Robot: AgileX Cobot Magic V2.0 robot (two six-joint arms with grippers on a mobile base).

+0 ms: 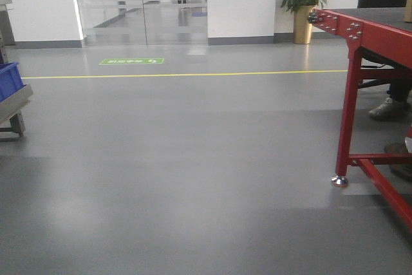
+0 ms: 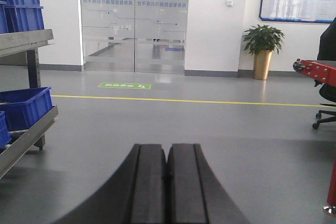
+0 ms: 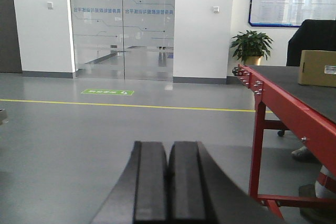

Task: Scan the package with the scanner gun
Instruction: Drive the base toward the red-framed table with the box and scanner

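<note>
Two claws together: left claw (image 2: 167, 153), right claw (image 3: 168, 150); package (image 3: 317, 68) on red table (image 3: 278, 77)

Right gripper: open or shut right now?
Shut. In its wrist view the right gripper has both black fingers pressed together, with no gap and nothing held between them.

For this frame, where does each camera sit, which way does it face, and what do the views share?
Exterior front: low, facing across the floor to the glass doors, red table at right; no robot parts.
Left wrist: behind the shut left gripper, facing the doors, blue crates at left.
Right wrist: behind the shut right gripper, facing the doors, package on the table at right.
Shared: all three show the doors and potted plant.
</note>
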